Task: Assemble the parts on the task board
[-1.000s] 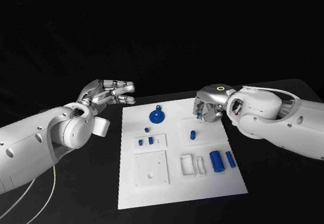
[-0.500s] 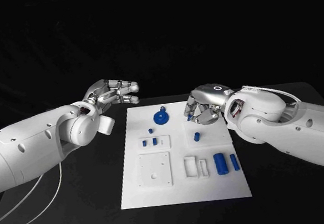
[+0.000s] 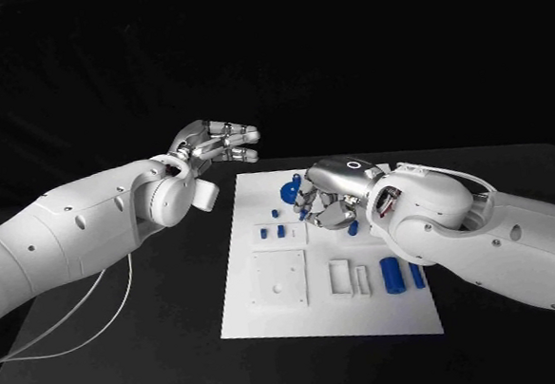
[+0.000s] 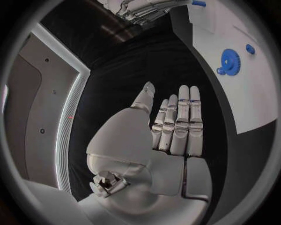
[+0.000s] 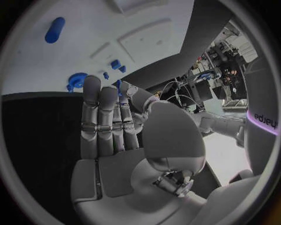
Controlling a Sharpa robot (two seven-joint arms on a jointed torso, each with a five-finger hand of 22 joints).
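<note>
I note my right hand (image 3: pixel 322 196) has come in from the task board's (image 3: pixel 377 318) right edge and now sits over its far middle, just beside the blue gear (image 3: pixel 290 191); the camera has shifted too. Its fingers curl together around a small blue part (image 5: pixel 118 86) at the fingertips, so I judge a part is carried toward its seat. My left hand (image 3: pixel 220 144) stays off the board's far left corner, above the worktop (image 3: pixel 149 362), fingers apart, holding nothing.
</note>
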